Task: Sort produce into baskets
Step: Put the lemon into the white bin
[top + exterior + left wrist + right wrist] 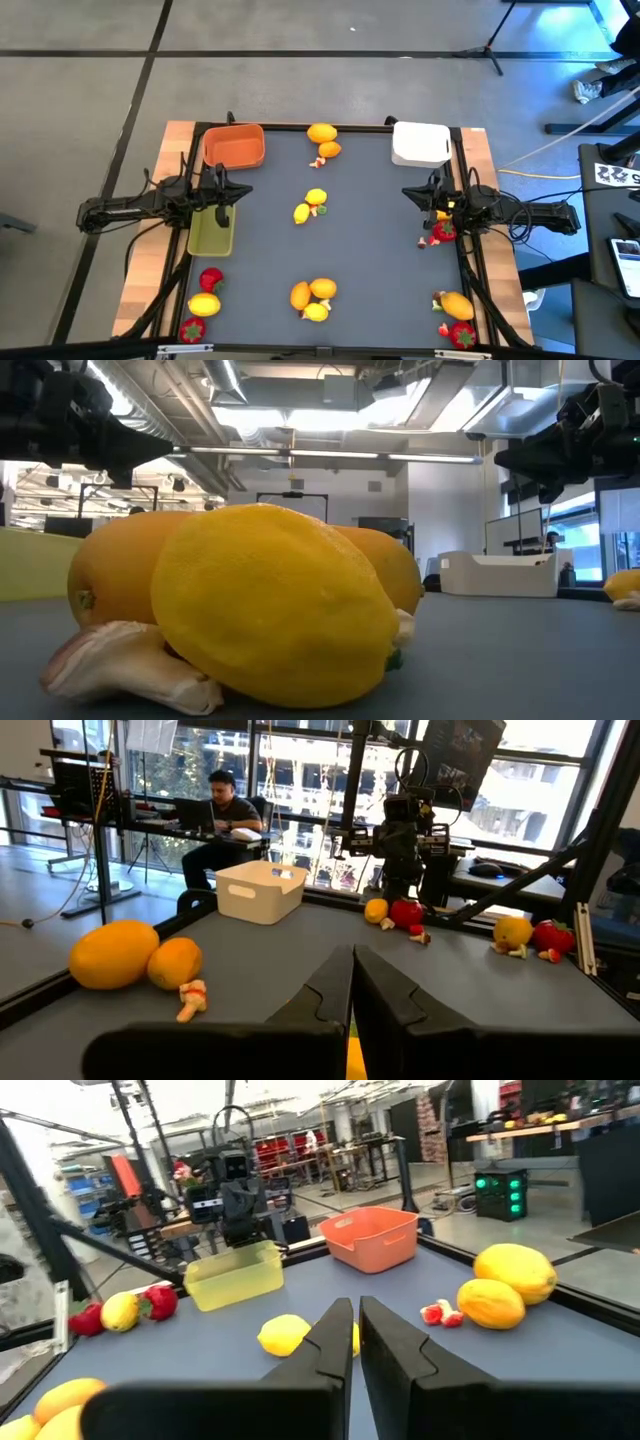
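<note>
Your left pincer (222,190) hangs clenched, empty, above the yellow-green basket (211,233); right pincer (432,195) likewise (clenched, nothing held) near the white basket (420,144).

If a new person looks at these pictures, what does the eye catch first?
Probably the bright fruit scattered in small groups over the dark table. Next, three baskets: orange and white at the far corners, yellow-green on the left edge under the shut left gripper.
</note>
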You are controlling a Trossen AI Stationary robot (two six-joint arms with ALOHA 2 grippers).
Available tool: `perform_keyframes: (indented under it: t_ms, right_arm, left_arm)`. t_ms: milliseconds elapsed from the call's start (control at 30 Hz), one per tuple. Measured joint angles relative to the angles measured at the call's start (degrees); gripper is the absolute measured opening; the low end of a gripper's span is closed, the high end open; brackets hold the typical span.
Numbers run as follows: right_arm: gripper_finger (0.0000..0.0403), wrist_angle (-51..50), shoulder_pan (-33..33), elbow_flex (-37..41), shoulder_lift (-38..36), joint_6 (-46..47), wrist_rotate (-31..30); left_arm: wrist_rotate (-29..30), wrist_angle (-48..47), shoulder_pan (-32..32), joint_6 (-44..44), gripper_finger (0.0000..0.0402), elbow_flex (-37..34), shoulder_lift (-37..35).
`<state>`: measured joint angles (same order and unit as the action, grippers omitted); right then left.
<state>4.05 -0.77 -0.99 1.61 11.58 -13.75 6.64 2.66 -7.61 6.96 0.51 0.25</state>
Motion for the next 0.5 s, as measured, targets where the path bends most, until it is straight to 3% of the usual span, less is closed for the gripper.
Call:
perform_keyframes:
  t_ms: [333,500]
  right_arm:
    - [0.0026,3.8,0.0,-0.1,0.3,1.7,-5.0]
    - [0.0026,10.1,0.0,-0.2,5.0,0.6,-6.2]
  left_arm:
    - [4.3,4.8,0.0,-0.1,0.0008,0.0,0.0]
    - [5.9,7.8,0.0,-4.2,0.0008,0.0,0.2]
